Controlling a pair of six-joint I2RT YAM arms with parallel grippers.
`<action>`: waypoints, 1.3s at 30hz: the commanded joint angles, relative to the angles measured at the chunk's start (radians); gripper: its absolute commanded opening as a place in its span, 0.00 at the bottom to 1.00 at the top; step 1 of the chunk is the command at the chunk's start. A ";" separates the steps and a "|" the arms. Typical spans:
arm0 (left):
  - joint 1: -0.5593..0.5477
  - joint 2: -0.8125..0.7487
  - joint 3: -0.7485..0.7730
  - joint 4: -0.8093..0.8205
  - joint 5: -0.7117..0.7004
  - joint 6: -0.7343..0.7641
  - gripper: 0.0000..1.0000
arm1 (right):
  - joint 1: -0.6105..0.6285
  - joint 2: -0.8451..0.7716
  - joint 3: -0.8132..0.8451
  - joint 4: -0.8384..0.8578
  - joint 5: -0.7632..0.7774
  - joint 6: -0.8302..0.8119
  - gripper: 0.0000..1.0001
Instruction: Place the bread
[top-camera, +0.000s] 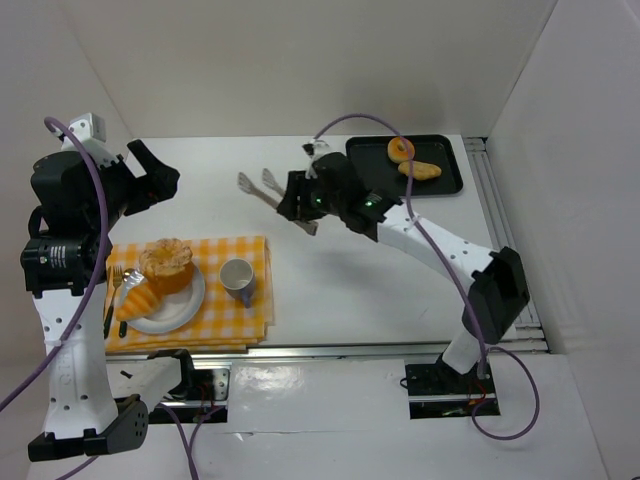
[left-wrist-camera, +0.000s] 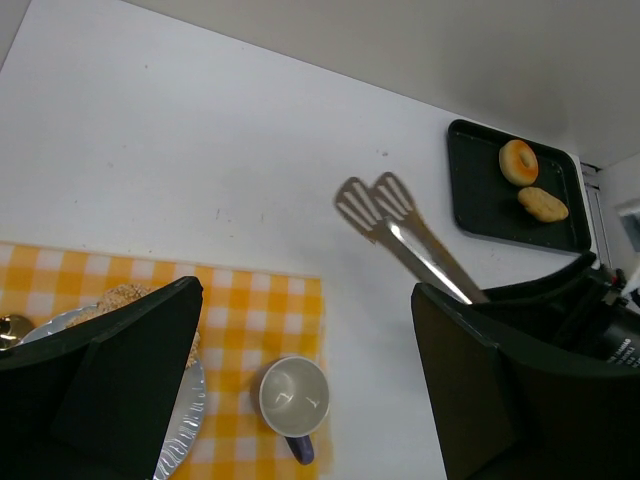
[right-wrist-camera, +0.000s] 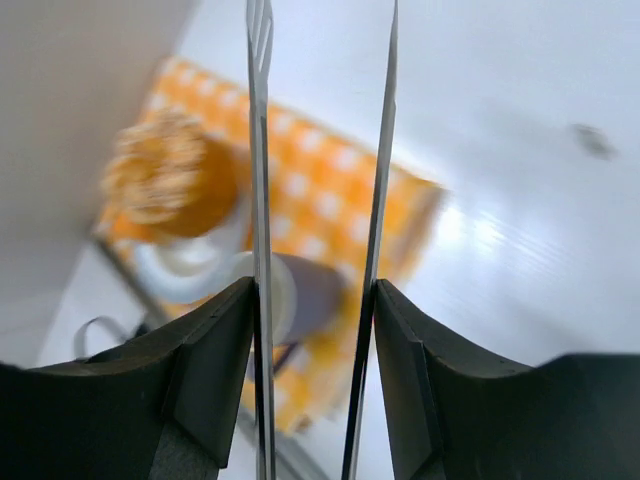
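Croissant-shaped bread (top-camera: 135, 300) lies on a plate (top-camera: 188, 303) near the tabletop's (top-camera: 330, 290) near left corner in the top view, touching an orange bowl (top-camera: 172, 280) that carries a crusty bun (top-camera: 165, 257). The plate sits on a checked cloth (top-camera: 250, 305) with a cup (top-camera: 238, 277) just beside it. At the far right corner, a black tray (top-camera: 452, 165) holds a ring-shaped piece (top-camera: 401, 150) and an oval piece (top-camera: 420, 170). The right gripper (top-camera: 297, 203) hangs over the middle of the tabletop, clamped on tongs (top-camera: 258, 185) whose blades stand apart with nothing between them. The left gripper (top-camera: 155, 175) is over the far left part.

From the left wrist, its fingers (left-wrist-camera: 130, 380) stand wide apart around nothing. They hide most of the plate, and the croissant-shaped bread cannot be made out. The tongs, cup and tray are clear.

From the right wrist, both tong arms run up between the fingers (right-wrist-camera: 210, 380), pressed by them, and their tips are cut off at the top edge. The cloth, bun and cup are badly blurred.
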 joint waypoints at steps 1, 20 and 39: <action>-0.005 -0.016 -0.003 0.044 0.006 -0.010 0.99 | -0.036 -0.117 -0.114 -0.084 0.329 -0.066 0.57; -0.005 -0.025 -0.069 0.065 0.026 -0.019 0.99 | -0.093 -0.007 -0.357 0.059 0.496 -0.135 0.99; -0.005 0.026 -0.122 0.116 0.055 -0.009 0.99 | -0.424 -0.147 -0.405 -0.168 0.492 0.052 0.99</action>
